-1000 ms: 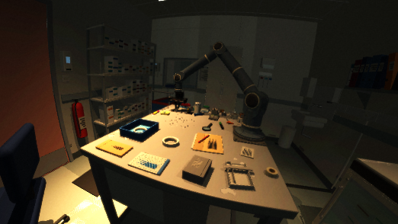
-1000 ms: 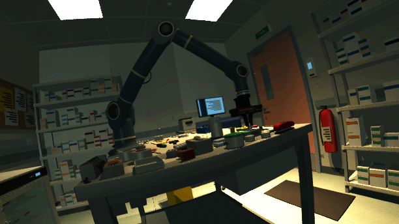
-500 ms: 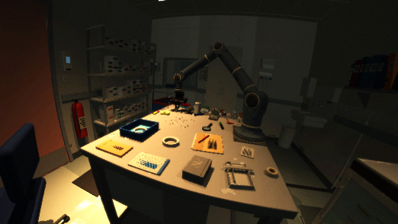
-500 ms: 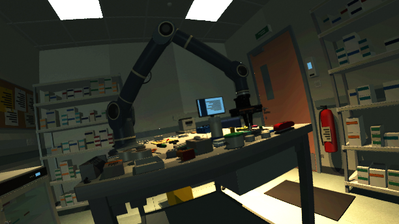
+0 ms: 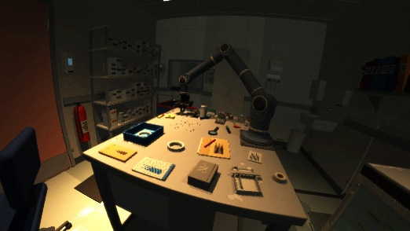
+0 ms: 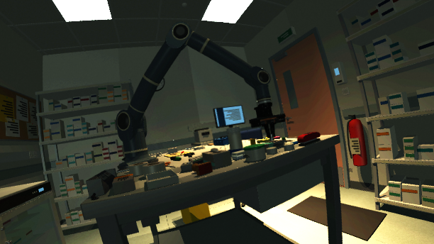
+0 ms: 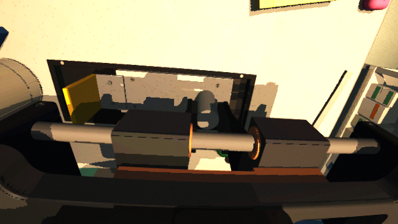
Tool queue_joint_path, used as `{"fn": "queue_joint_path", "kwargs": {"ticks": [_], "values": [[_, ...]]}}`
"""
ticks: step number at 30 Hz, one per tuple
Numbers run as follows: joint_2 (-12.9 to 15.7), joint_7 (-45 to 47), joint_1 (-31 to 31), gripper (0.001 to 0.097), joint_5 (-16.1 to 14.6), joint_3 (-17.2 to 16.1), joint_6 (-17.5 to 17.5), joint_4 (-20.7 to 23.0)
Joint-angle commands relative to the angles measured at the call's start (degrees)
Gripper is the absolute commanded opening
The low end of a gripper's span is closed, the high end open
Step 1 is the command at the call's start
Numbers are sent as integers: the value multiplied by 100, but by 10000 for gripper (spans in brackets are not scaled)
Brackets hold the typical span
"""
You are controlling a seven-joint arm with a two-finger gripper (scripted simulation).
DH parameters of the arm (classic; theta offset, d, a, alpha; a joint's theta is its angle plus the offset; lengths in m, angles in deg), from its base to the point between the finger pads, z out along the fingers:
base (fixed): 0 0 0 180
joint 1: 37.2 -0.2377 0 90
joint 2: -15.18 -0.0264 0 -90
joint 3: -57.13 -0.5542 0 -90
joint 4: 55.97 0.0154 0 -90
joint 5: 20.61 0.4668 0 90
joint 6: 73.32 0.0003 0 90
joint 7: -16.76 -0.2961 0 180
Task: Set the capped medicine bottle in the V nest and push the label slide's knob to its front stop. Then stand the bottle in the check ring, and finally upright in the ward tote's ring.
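Note:
At the far corner of the table, the label slide is a dark frame with a grey plate, and its small grey knob (image 7: 205,109) stands upright in it beside a yellow block (image 7: 81,97). My gripper (image 7: 222,141) (image 5: 183,107) (image 6: 270,134) is low over the slide, and its fingers are closed on the knob. A grey cylinder (image 7: 18,85) (image 6: 234,137) that may be the capped medicine bottle stands just beside the slide. The blue ward tote (image 5: 143,133) with its pale ring sits nearer the front left, and a white check ring (image 5: 176,145) lies on the table to its right.
A green-lidded tub (image 6: 255,151) and several small containers crowd the table edge close to the gripper. A red stapler-like object (image 6: 307,137) lies at the corner. Trays, a dark box (image 5: 203,174) and a metal frame (image 5: 246,182) fill the front of the table.

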Motion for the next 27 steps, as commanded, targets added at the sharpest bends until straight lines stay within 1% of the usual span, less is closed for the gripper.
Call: {"fn": "queue_joint_path", "kwargs": {"ticks": [1, 27], "values": [[-6, 0, 0, 228, 0, -2, -1, 5], [-6, 0, 0, 748, 0, -2, -1, 5]]}}
